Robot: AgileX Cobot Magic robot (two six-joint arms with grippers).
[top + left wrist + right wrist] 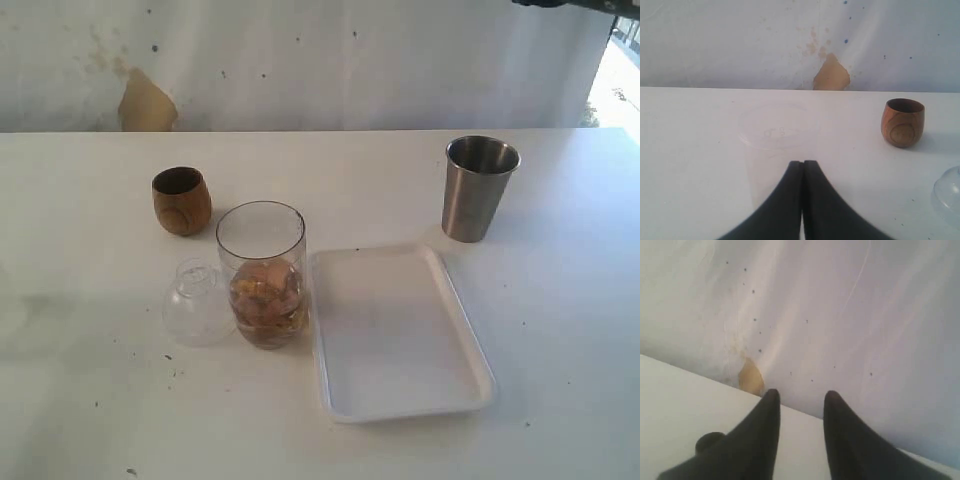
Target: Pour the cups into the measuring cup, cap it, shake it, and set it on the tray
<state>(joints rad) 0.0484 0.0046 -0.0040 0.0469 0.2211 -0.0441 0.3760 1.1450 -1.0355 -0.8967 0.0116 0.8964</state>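
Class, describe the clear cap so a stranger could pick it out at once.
Find the wide white tray. Beside its left edge, in the exterior view, stands the tall clear measuring cup holding brownish contents; the cap sits on that cup's other side. It alone is a low clear dome with a narrow neck.

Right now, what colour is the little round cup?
The wooden cup is brown, grained; left wrist view shows it best.

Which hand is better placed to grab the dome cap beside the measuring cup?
Probably left: the dome cap lies left of the measuring cup, in its wrist view; the right hand faces the wall.
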